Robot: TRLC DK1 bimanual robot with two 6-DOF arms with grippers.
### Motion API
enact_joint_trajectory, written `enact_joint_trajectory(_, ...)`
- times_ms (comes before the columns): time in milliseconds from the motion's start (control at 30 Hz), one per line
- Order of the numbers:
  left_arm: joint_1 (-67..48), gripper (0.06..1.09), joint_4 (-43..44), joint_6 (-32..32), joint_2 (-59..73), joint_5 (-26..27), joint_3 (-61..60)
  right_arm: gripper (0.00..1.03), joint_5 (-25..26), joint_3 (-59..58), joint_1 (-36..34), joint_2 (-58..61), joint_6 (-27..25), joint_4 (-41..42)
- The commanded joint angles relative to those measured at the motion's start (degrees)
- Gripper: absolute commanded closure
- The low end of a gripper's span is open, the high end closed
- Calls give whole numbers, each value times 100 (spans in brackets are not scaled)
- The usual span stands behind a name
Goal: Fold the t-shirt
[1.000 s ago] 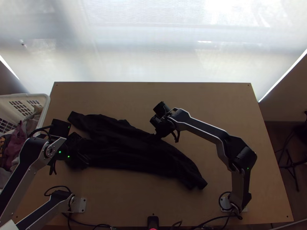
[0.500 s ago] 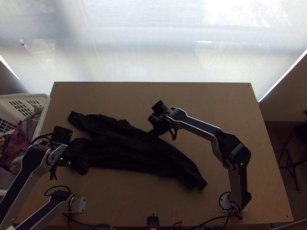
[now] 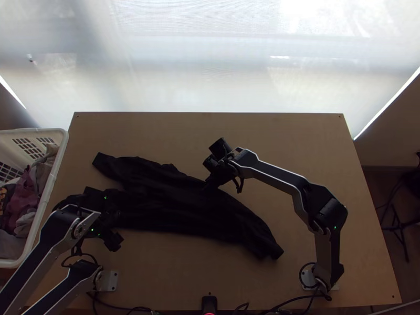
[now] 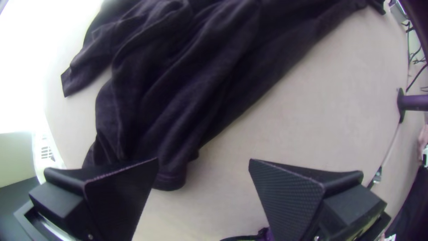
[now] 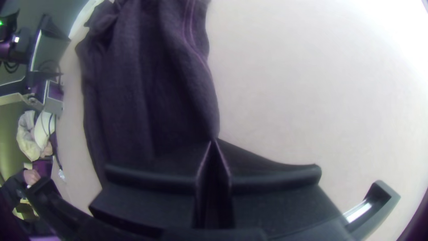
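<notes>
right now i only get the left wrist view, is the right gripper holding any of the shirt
Observer: Yes, the right gripper is shut on an edge of the shirt.
Operator: which edge, and whereabouts on it
Observer: By the top view, the long edge facing the far side of the table, roughly midway along.

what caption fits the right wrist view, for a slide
Right tool shut on the edge of a dark, creased t-shirt on the table.
</notes>
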Motion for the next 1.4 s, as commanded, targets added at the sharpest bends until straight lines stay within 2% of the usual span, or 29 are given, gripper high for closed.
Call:
enact_joint_trajectory(0, -202, 11, 393, 217, -163, -435, -528, 100, 2, 36, -18, -33, 13, 12)
enact_joint_trajectory(200, -88, 27, 1140, 490, -146, -743, -898, 100, 2, 27, -71, -147, 13, -14)
enact_joint_trajectory(433, 159, 31, 1483, 622, 74, -769, -942, 100, 2, 27, -124, -350, 4, -58)
enact_joint_trajectory(467, 203, 38, 1491, 648, 100, -769, -950, 100, 2, 27, -141, -385, 4, -76)
enact_joint_trajectory(600, 370, 80, 1562, 771, 127, -681, -985, 100, -7, 27, -203, -464, 4, -146)
enact_joint_trajectory(633, 440, 89, 1553, 789, 144, -620, -959, 100, -33, 27, -229, -473, 4, -173)
enact_joint_trajectory(667, 554, 92, 1544, 806, 135, -593, -906, 100, -51, 27, -256, -499, 4, -208)
enact_joint_trajectory(733, 914, 95, 1360, 938, 144, -303, -704, 100, -130, 19, -299, -560, 4, -313)
enact_joint_trajectory(900, 1670, 100, 279, 1000, 153, 637, 421, 100, -218, -69, -431, -903, -5, -524)
enact_joint_trajectory(1167, 2127, 100, -1224, 1070, 171, 1393, 2029, 100, -481, -315, -1126, -1562, -49, -981)
enact_joint_trajectory(1233, 2189, 100, -1497, 1070, 197, 1499, 2442, 100, -683, -377, -1301, -1817, -102, -1192)
enact_joint_trajectory(1367, 2488, 100, -1884, 1149, 373, 1718, 3365, 100, -754, -359, -1574, -2459, -269, -1755)
